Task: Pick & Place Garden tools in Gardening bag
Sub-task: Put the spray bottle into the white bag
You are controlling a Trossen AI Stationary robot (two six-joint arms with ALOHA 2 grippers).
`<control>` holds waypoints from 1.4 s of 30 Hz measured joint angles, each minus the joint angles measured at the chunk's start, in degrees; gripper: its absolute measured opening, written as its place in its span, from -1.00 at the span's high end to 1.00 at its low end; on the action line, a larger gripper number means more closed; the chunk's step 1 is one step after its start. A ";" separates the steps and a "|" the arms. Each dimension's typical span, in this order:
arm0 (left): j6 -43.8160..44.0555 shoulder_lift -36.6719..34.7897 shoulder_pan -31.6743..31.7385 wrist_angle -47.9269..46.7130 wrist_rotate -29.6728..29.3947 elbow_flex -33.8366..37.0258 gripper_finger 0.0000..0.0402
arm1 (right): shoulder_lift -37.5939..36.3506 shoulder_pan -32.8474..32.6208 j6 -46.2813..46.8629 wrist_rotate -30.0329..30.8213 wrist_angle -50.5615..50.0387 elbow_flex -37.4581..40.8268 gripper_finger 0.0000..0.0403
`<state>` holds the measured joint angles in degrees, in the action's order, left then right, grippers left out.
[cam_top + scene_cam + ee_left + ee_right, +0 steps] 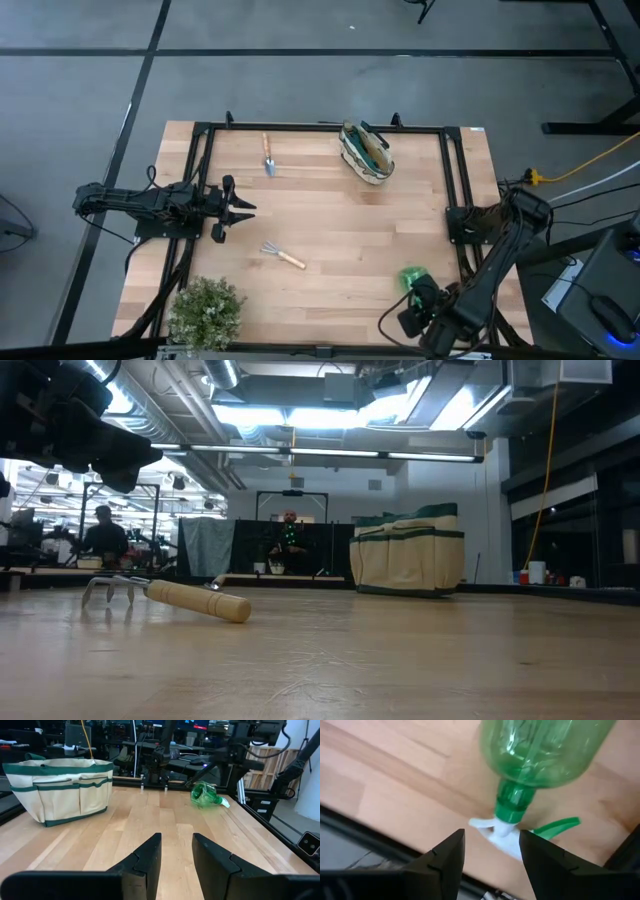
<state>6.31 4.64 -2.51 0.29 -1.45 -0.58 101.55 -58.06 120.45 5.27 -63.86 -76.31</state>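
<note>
Near the table's front right corner, the right gripper [491, 857] hangs over the green spray bottle [412, 279], which lies on its side; its fingers stand apart on either side of the white trigger head [496, 827], gripping nothing. At the left edge, the left gripper [240, 208] waits with fingers slightly parted and free. Toward the far side sits the gardening bag [364, 152], something dark in its mouth, possibly the shears. Left of the bag lies the trowel [268, 155]; the pronged rake [282, 256] rests mid-table. At the front left corner stands a bushy plant [206, 312].
</note>
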 joint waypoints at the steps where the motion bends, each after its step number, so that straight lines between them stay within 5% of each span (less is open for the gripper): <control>1: 0.00 0.00 0.01 -0.01 0.00 -0.01 0.47 | 0.28 0.07 -0.35 0.07 -0.44 0.00 0.05; 26: 0.00 0.00 0.01 -0.02 0.00 0.00 0.47 | 1.26 4.65 -0.09 -0.85 14.97 16.18 0.05; 42: 0.00 0.00 -0.01 -0.02 0.00 -0.02 0.47 | 1.19 14.77 -17.28 -0.80 22.29 16.63 0.24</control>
<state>6.31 4.64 -2.52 0.27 -1.45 -0.60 102.74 -43.29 103.17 4.47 -41.57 -59.68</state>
